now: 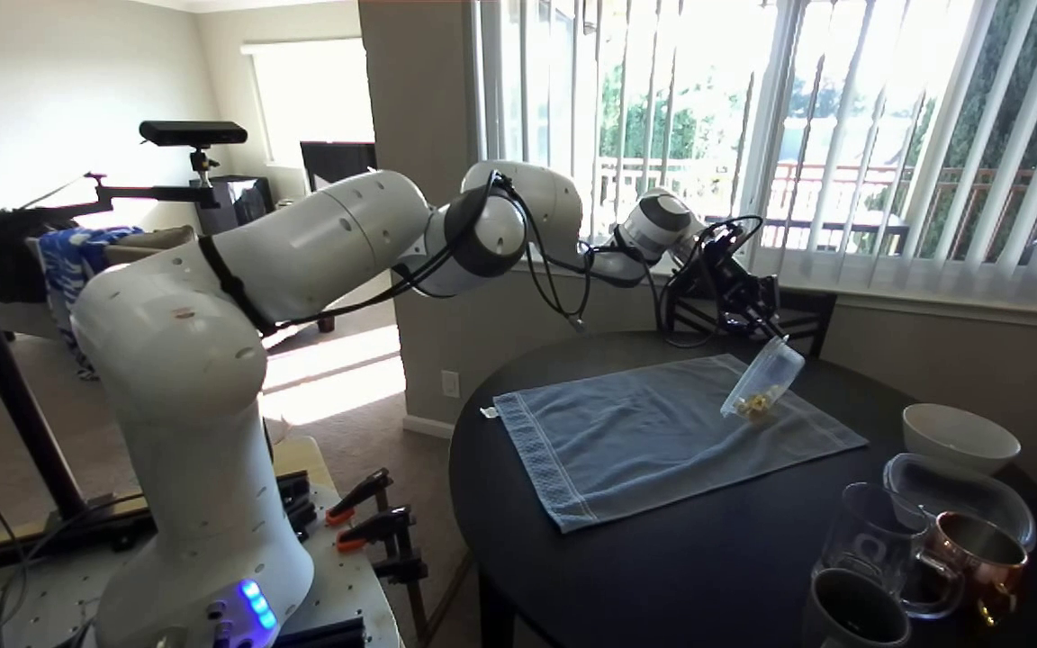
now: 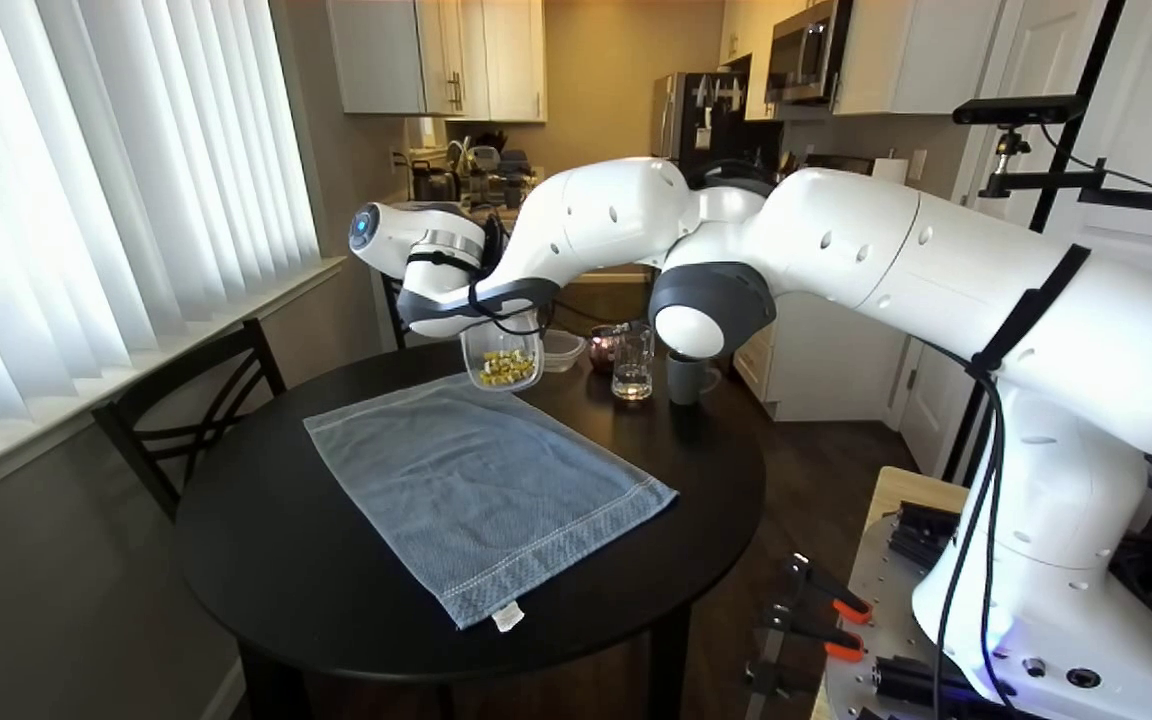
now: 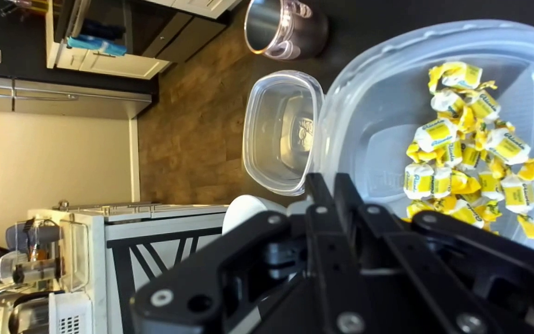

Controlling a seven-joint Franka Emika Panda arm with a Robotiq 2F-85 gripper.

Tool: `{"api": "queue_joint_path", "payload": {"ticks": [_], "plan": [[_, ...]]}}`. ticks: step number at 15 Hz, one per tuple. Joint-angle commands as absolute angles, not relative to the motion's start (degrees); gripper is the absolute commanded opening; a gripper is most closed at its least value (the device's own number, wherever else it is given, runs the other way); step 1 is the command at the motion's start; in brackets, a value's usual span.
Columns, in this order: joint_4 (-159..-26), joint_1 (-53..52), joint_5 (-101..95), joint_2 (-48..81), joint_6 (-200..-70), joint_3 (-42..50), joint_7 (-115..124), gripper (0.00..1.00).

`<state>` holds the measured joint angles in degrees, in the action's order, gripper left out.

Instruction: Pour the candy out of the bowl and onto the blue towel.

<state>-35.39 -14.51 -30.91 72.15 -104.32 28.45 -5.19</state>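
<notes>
Seems to be at the start of the pour; taking twelve as the top of each view, holding the bowl [image 1: 775, 364] in the gripper [image 3: 330, 184], with fingers [image 3: 319, 192] clenched on its rim; showing at two o'clock from the middle of the blue towel [image 1: 626, 432] in an exterior view, there tilted steeply and sloping down toward seven or eight o'clock; showing at twelve o'clock from the middle of the blue towel [image 2: 486, 490] in an exterior view; cannot tell whether touching the fabric at the lowest corner or just above; not yet emptied, by all appearances, with the candy [image 3: 452, 153] heaped inside the bowl, toward four o'clock from its middle in the wrist view, and no pieces visible on the blue towel; calls next, most likely, for a steeper roll, enough to drop the mouth below the heap and let the pieces slide out; perhaps wants a shift toward eight o'clock first, in an exterior view, away from the border near the white bowl [image 1: 942, 441], to keep strays off the dark table [image 1: 662, 558]; best done slowly, with no loosening until emptied.
</notes>
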Motion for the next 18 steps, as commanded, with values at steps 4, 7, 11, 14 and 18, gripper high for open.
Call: {"api": "queue_joint_path", "payload": {"ticks": [4, 7, 11, 14, 18], "plan": [[-28.4, -13.7, -31.7, 79.6, -96.4, 30.6, -5.2, 0.05], [-28.0, -15.4, -32.5, 82.6, -94.2, 31.5, -5.3, 0.05], [-25.1, -18.5, -41.2, 86.3, -89.1, 32.6, -5.5, 0.04], [-28.3, -21.6, -51.1, 85.1, -85.7, 31.3, -5.8, 0.05], [-28.7, -21.9, -61.1, 85.1, -82.7, 28.1, -6.3, 0.05]]}}
